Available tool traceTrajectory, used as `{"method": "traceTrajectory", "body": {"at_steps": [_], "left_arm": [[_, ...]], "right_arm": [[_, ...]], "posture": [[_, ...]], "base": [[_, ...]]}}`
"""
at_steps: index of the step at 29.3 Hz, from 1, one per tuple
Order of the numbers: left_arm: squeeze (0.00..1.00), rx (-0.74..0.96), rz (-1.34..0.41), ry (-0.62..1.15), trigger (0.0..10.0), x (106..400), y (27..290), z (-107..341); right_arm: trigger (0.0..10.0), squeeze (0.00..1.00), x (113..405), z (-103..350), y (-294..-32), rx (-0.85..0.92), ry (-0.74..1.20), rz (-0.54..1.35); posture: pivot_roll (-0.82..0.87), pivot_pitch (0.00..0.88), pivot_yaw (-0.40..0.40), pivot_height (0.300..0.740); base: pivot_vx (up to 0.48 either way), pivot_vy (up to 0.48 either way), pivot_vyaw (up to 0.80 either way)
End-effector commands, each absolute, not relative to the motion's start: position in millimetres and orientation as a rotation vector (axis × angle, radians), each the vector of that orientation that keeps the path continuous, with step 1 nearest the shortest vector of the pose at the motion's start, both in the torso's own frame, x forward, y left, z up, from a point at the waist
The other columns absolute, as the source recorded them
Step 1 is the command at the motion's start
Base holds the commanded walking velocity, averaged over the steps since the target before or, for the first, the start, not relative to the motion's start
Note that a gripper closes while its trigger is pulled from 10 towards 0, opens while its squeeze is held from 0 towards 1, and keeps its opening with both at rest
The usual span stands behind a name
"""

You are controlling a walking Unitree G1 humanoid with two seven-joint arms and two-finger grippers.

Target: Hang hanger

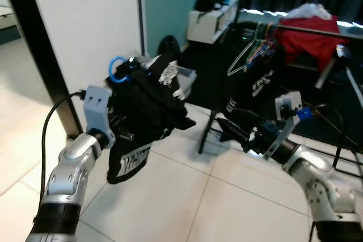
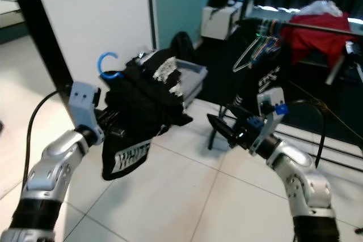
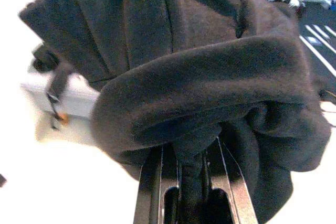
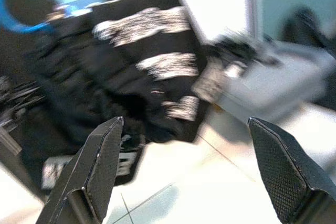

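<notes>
Left gripper (image 3: 191, 182) raised, fingers clamped on black garment (image 1: 144, 106) with blue hanger (image 1: 117, 70) hook above it. Right gripper (image 4: 197, 171) spread wide, empty, beside garment. Rack (image 1: 309, 29) behind right gripper.

Two silver arms are in view, each ending in one claw: the left claw (image 3: 191, 182) and the right claw (image 4: 194, 166). There is one blue hanger (image 1: 118, 69) carrying one black garment (image 1: 147, 103) with white lettering, and one clothes rail (image 1: 317, 28) with one red garment (image 1: 312, 41) lying behind it. Several empty hangers (image 1: 249, 52) hang on that rail, too bunched to count exactly, and one grey bin (image 2: 190, 77) sits on the floor.
</notes>
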State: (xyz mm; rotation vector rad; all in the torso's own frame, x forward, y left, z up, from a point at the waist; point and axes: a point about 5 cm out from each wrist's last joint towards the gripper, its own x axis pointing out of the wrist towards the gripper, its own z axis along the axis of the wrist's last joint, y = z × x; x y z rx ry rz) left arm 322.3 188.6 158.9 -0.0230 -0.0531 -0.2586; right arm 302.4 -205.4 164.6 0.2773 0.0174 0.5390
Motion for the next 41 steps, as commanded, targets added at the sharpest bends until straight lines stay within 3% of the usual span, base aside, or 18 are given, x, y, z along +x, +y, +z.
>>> {"method": "traceTrajectory", "body": {"at_steps": [1,7,10,21,33,41], "left_arm": [[0.00,-0.036,-0.275,-0.149,10.0,321.3,183.3,174.4],[0.00,-0.062,-0.318,-0.133,10.0,304.0,165.4,160.2],[0.00,-0.036,-0.347,-0.130,10.0,296.5,150.2,154.1],[0.00,0.007,-0.338,-0.140,10.0,297.3,144.9,152.8],[0.00,0.126,-0.287,-0.181,10.0,293.2,137.3,153.2],[0.00,0.197,-0.271,-0.201,10.0,292.6,131.2,156.8]], "right_arm": [[10.0,0.00,302.2,161.7,-212.9,0.287,0.013,0.479],[10.0,0.00,294.5,141.2,-200.2,0.323,0.070,0.379],[10.0,0.00,288.5,127.1,-187.9,0.254,0.128,0.371],[10.0,0.00,294.3,123.6,-198.1,0.265,0.137,0.316],[10.0,0.00,295.9,123.8,-204.1,0.280,0.097,0.251],[10.0,0.00,299.8,123.8,-202.2,0.278,0.097,0.262]], "posture": [[-0.02,0.054,-0.046,0.740],[-0.02,0.059,-0.048,0.740],[-0.03,0.065,-0.055,0.740],[-0.04,0.048,-0.062,0.740],[-0.04,0.016,-0.054,0.740],[-0.03,0.022,-0.052,0.740]], "base": [[0.000,0.000,-0.76],[0.000,0.000,-0.76],[0.000,0.000,-0.76],[0.000,0.000,-0.76],[0.356,0.000,0.00],[0.395,0.000,-0.77]]}}
